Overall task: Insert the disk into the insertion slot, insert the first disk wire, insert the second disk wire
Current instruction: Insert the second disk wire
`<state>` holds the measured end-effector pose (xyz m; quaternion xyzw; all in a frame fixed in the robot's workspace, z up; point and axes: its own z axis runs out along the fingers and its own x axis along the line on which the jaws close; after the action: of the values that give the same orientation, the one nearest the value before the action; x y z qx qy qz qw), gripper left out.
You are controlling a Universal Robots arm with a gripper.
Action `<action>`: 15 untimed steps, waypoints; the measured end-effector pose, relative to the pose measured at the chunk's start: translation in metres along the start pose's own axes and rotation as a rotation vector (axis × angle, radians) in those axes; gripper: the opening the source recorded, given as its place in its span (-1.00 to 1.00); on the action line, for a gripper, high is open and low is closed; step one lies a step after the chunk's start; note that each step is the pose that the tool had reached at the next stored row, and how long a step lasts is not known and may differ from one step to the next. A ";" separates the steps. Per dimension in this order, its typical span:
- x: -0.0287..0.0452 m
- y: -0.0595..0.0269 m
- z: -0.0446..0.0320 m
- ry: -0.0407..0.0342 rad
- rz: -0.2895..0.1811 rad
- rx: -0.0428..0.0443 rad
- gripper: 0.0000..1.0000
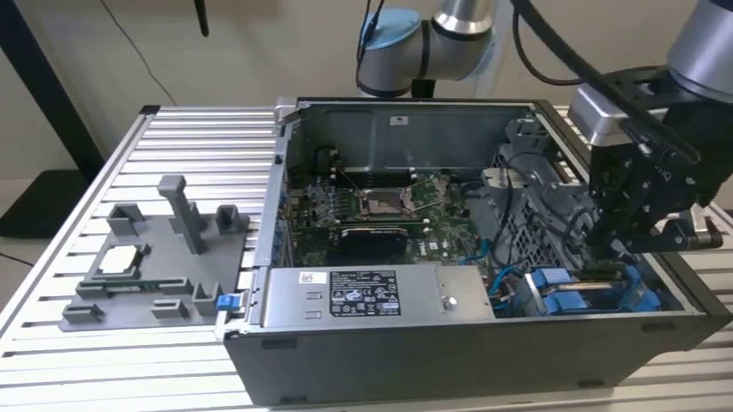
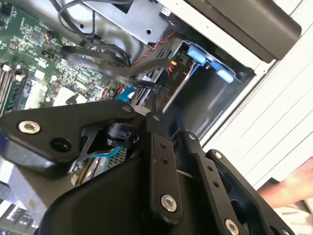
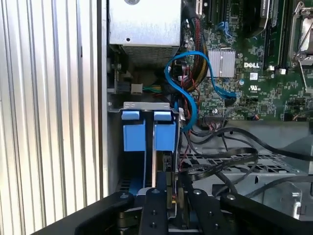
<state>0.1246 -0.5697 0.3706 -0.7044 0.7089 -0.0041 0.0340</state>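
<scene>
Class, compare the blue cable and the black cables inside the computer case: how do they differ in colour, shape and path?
The blue cable is bright blue and flat like a ribbon; the black cables are dark. The blue cable curls in a loop near the motherboard; the black cables run in long low curves across the grey drive cage. Both lie loose inside the case.

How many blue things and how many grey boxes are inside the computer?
Blue tabs: 4
Blue cable: 1
Grey box: 1
Total: 6
</scene>
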 end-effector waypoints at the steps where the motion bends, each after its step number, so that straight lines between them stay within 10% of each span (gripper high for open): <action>1: -0.0002 -0.0002 -0.0045 -0.0003 0.000 0.0000 1.00; 5: -0.0008 -0.0011 -0.0201 0.0002 0.000 0.0000 1.00; 15: -0.0010 -0.0012 -0.0227 -0.0002 0.000 0.0000 1.00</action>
<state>0.1246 -0.5698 0.3934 -0.7045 0.7089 -0.0041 0.0340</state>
